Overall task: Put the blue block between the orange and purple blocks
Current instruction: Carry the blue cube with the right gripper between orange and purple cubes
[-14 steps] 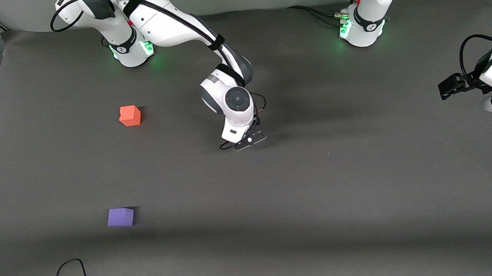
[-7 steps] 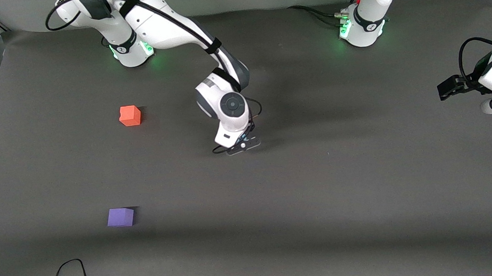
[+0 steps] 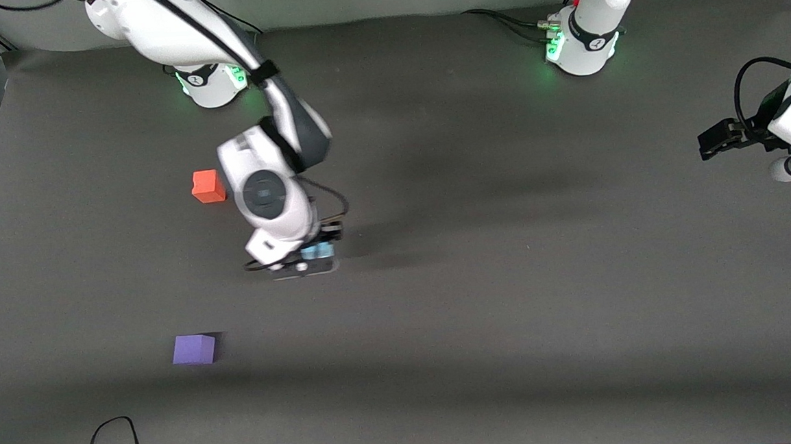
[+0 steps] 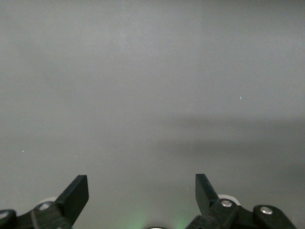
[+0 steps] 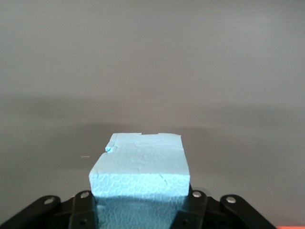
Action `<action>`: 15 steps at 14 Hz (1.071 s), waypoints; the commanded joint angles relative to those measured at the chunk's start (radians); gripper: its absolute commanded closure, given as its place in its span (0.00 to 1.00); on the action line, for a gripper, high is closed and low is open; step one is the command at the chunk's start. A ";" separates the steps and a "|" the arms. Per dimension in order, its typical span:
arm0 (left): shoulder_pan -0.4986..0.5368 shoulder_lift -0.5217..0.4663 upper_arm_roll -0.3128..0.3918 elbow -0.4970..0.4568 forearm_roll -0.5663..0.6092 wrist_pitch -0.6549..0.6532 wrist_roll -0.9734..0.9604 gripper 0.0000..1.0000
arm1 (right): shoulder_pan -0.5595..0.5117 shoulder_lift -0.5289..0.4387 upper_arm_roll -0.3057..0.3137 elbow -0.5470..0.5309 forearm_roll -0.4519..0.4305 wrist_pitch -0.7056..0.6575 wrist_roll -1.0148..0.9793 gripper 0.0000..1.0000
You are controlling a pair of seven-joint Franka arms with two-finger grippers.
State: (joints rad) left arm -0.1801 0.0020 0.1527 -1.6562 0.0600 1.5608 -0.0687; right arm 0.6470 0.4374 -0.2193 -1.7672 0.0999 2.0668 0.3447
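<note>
We carry the blue block (image 5: 140, 164) pinched in the right gripper (image 3: 306, 253); left gripper (image 4: 141, 193) waits, jaws spread. Risk: releasing off-line (orange block (image 3: 208, 186), purple block (image 3: 194, 349) well apart).

a dark grey mat (image 3: 510, 297) covers the table. a black cable (image 3: 110, 442) loops on it at the edge nearest the front camera, toward the right arm's end.

Blue block (image 3: 316, 251), pale sky-blue with a chipped top edge, sits clamped between the fingers of the right gripper (image 3: 312, 254) above the table. Orange block (image 3: 208, 186) lies at its ten o'clock, flat on the table. Purple block (image 3: 194, 349) lies at its seven o'clock, nearer the front camera.
</note>
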 commanded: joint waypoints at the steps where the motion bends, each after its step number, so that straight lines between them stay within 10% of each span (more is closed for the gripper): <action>1: -0.004 0.006 0.011 0.023 -0.012 -0.038 0.018 0.00 | 0.003 -0.130 -0.105 -0.142 -0.002 0.024 -0.096 0.70; 9: -0.015 0.003 0.008 0.022 -0.009 -0.067 0.017 0.00 | -0.007 -0.161 -0.334 -0.428 0.024 0.361 -0.332 0.66; 15: -0.012 0.004 0.007 0.026 0.000 -0.061 0.038 0.00 | -0.047 -0.037 -0.334 -0.428 0.319 0.409 -0.616 0.66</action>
State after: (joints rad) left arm -0.1851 0.0020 0.1521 -1.6524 0.0583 1.5211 -0.0616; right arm 0.5943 0.3583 -0.5553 -2.2073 0.3688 2.4494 -0.2263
